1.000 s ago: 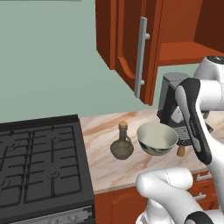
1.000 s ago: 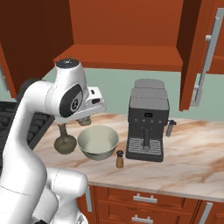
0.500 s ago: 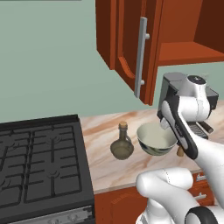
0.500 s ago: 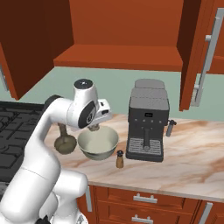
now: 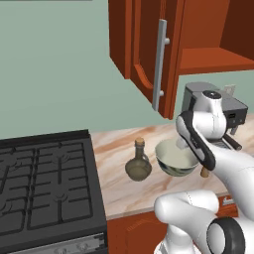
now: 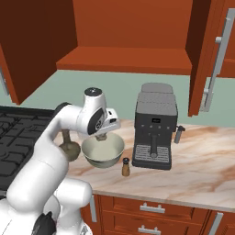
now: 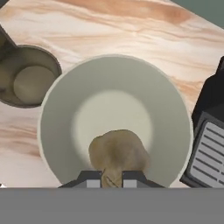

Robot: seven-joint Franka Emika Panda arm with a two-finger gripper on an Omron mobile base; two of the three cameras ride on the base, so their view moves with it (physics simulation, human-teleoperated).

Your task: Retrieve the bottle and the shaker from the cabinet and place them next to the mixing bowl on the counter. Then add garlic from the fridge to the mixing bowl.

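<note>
The pale mixing bowl (image 5: 174, 159) (image 6: 103, 150) (image 7: 52, 109) stands on the marble counter. A squat olive bottle (image 5: 139, 163) (image 6: 69, 147) (image 7: 28, 81) sits just left of it. The small brown shaker (image 6: 125, 167) (image 5: 204, 172) stands at its front right. My gripper (image 6: 102, 137) (image 7: 112, 177) hangs straight over the bowl, shut on a tan garlic bulb (image 7: 118, 157) that is above the bowl's inside. In the left base view my forearm hides most of the hand.
A black coffee machine (image 6: 155, 133) (image 7: 210, 140) stands close to the bowl's right. The stove (image 5: 44, 188) lies at the left. The open upper cabinet (image 6: 128, 64) and its hanging door (image 5: 158, 64) are overhead.
The arm has swung down and in, bringing the hand with the garlic from higher up to just above the bowl. Bottle, shaker and bowl have not moved.
</note>
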